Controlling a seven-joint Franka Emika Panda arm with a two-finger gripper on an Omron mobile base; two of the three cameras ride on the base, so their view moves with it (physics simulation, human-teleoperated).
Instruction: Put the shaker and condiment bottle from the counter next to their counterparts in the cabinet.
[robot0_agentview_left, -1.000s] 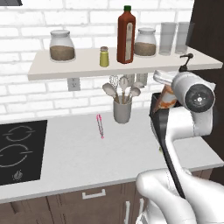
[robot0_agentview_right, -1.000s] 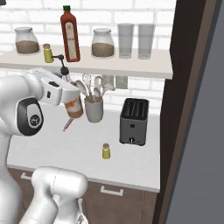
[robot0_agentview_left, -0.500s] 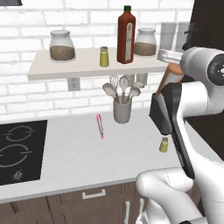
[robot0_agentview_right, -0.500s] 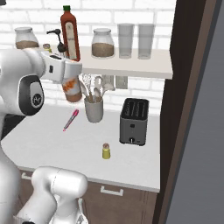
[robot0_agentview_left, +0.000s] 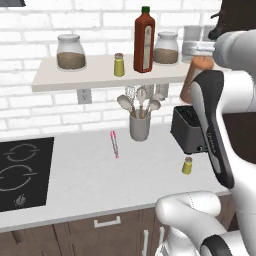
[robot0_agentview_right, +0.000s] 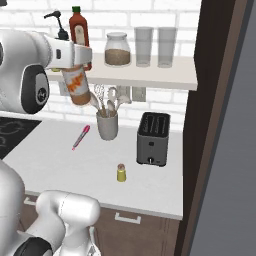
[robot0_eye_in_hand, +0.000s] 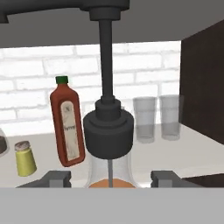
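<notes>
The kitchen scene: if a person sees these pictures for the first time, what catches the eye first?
First, the white arm's gripper holding the condiment bottle of orange-brown sauce up in the air, level with the shelf on the brick wall. Next, the tall red bottle on that shelf, beside a tiny shaker. Last, a second shaker alone on the counter, in front of the toaster.
</notes>
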